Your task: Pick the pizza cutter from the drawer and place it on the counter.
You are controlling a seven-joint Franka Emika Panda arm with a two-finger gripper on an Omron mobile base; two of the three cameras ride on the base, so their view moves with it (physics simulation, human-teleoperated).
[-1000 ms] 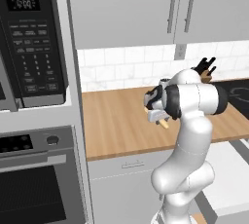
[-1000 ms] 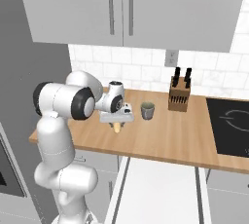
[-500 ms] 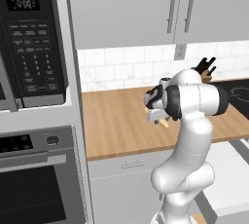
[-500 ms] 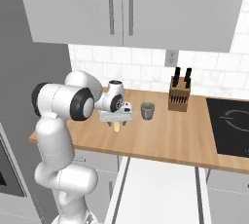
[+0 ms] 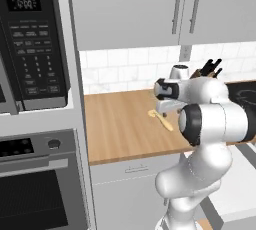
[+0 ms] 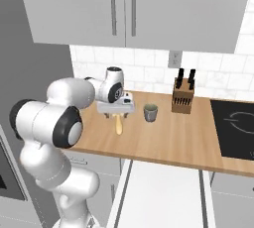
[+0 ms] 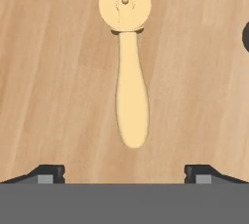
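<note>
Pizza cutter flat on counter, fingers spread above.

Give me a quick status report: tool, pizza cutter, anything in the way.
Tool open, empty, above the counter. Pizza cutter lying flat on the wood, between the fingertips' line, untouched. Grey cup and knife block stand apart to the side.

The white arm rises from the base, bends at its dark elbow and reaches forward over the middle of the table. The tool points straight down, its two fingers spread wide apart, holding nothing.
</note>
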